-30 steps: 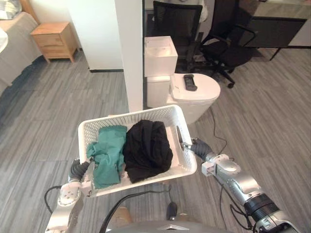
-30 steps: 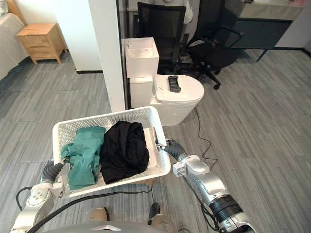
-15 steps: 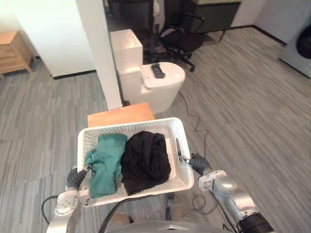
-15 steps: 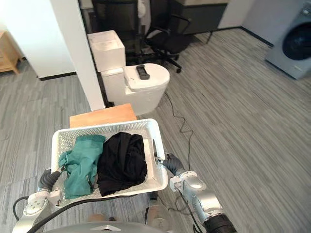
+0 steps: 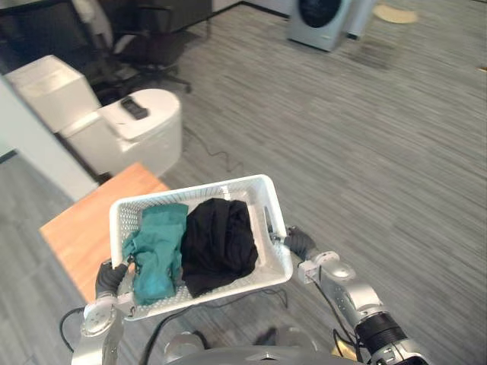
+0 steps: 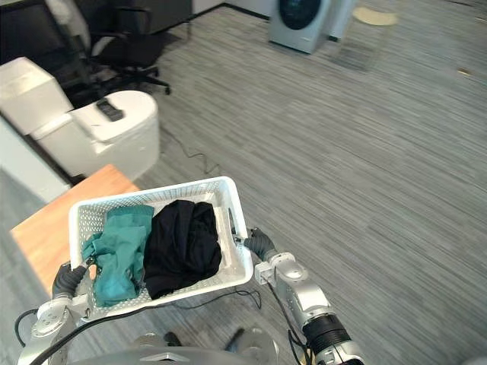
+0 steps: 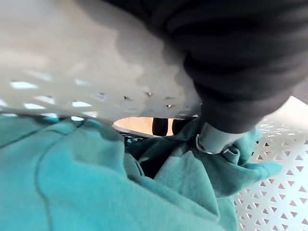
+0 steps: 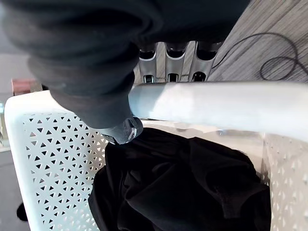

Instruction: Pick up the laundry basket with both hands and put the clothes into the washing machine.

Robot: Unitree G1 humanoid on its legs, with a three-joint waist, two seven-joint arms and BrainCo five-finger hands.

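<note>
in the left eye view the laundry basket [image 5: 196, 188] is off the floor and carried between the two hands, with the left hand [image 5: 111, 278] at its left end and the right hand [image 5: 297, 243] at its right end. a teal garment [image 5: 156, 255] and a black garment [image 5: 222, 242] lie side by side inside it. the washing machine [image 5: 320, 18] stands well apart at the far edge of the grey floor, so the step in hand looks to be the carry toward it. a low wooden table [image 5: 72, 228] lies beneath the basket's left end, and the basket should ride level and clear of that, with both arms moving as one so neither end dips. the right eye view shows the same hold, and the floor between basket and machine looks open, so a straight approach seems fair. in the left wrist view the thumb [image 7: 212, 137] sits inside the wall on the teal cloth and dark fingertips [image 7: 161, 126] show through the handle slot, so this hand is clamped on the basket. in the right wrist view the fingers [image 8: 168, 66] curl over the white rim and that hand's thumb lies inside above the black garment, clamped likewise. the grip wants to be firm and even on both sides, without dragging the cloth.
</note>
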